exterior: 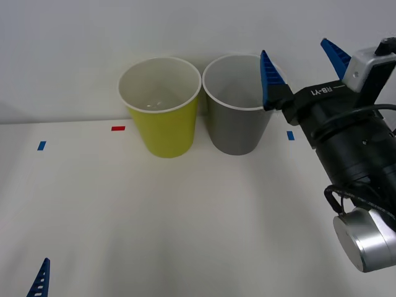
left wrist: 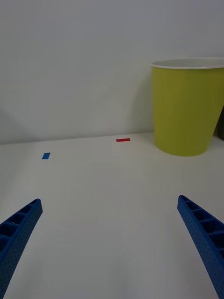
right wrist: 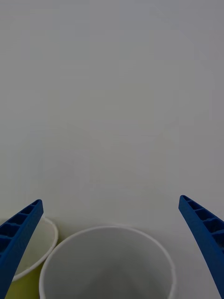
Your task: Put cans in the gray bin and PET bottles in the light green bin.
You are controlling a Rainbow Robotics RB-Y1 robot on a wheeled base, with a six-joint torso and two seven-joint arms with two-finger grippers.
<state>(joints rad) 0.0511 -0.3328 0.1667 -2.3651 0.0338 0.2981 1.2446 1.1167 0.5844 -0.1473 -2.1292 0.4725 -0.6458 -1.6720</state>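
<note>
Right pincer (exterior: pixel 301 62): spread, empty, upper right, above the gray bin (exterior: pixel 238 105).
Left pincer (left wrist: pixel 112 243): spread, empty, low over the counter (exterior: pixel 185 223).
Light green bin (exterior: pixel 162 108): upper centre; something clear inside, possibly the bottle.
Progress: counter bare, sorting seemingly done.

front: high, down | wrists: low, forward | shared: light green bin (exterior: pixel 162 111)
</note>
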